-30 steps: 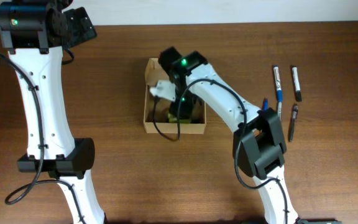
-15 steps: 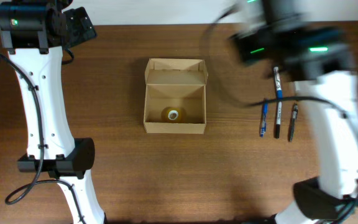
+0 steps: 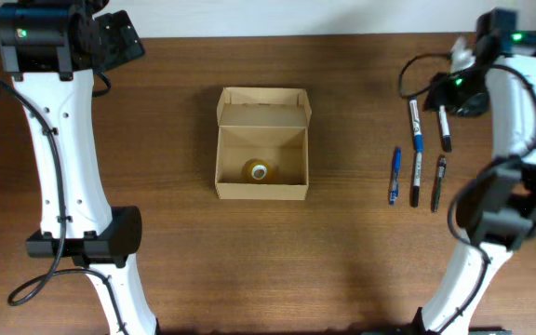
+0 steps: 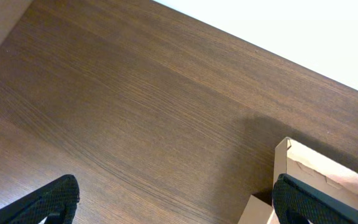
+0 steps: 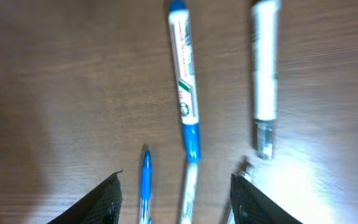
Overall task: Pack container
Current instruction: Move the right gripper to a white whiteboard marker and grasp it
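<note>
The container (image 3: 261,189) is a tan cardboard box at the table's middle, its flap lid standing open at the back. A small yellowish roll (image 3: 259,171) lies on its floor. Several pens lie in a row on the right. Among them are a blue-and-white marker (image 3: 416,126), a black-and-white marker (image 3: 444,126) and a blue pen (image 3: 395,175). My right gripper (image 3: 466,91) hovers above the markers, open and holding nothing. Its wrist view shows the blue marker (image 5: 185,81) and the blue pen (image 5: 145,180) lying below the gripper (image 5: 176,202). My left gripper (image 3: 119,42) stays open at the far left corner.
In the left wrist view, bare brown wood lies between the left gripper's (image 4: 176,202) wide fingers. A corner of the box (image 4: 328,180) shows at the right. A thin white pen (image 3: 416,179) and a black pen (image 3: 438,182) lie beside the blue pen.
My right arm has swung out of the box and over to the pens at the far right. The box interior and its roll are now uncovered. The left arm has not moved.
</note>
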Action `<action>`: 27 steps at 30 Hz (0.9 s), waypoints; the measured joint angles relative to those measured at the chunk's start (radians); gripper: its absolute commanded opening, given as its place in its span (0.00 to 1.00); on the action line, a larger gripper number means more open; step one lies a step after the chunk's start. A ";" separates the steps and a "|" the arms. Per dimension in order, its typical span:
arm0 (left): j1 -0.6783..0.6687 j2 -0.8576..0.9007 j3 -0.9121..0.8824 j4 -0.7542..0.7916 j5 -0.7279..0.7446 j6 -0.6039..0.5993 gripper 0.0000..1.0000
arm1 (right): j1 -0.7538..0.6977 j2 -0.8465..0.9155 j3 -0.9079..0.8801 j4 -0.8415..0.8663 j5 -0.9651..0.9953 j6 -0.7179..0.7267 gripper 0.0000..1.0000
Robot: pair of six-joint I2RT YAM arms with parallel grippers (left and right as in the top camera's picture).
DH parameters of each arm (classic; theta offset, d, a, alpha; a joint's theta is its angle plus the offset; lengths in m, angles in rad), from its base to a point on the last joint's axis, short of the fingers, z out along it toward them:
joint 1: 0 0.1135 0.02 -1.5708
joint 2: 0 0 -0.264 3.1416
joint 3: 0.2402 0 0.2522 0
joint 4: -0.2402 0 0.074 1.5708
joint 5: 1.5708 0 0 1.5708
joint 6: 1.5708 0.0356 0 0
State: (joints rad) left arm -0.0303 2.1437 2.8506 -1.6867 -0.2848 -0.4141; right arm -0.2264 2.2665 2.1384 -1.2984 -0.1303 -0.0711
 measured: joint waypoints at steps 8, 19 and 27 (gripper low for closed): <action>0.000 0.000 0.000 0.000 0.000 0.000 1.00 | 0.005 0.110 -0.002 -0.007 -0.018 -0.016 0.52; 0.000 0.000 0.000 0.000 0.000 0.000 1.00 | 0.025 0.166 -0.002 0.045 0.017 -0.083 0.51; 0.000 0.000 0.000 0.000 0.000 0.000 1.00 | 0.067 0.170 -0.002 0.120 0.096 -0.109 0.51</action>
State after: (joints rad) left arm -0.0303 2.1437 2.8506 -1.6867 -0.2848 -0.4145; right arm -0.1593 2.4363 2.1368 -1.1786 -0.0345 -0.1802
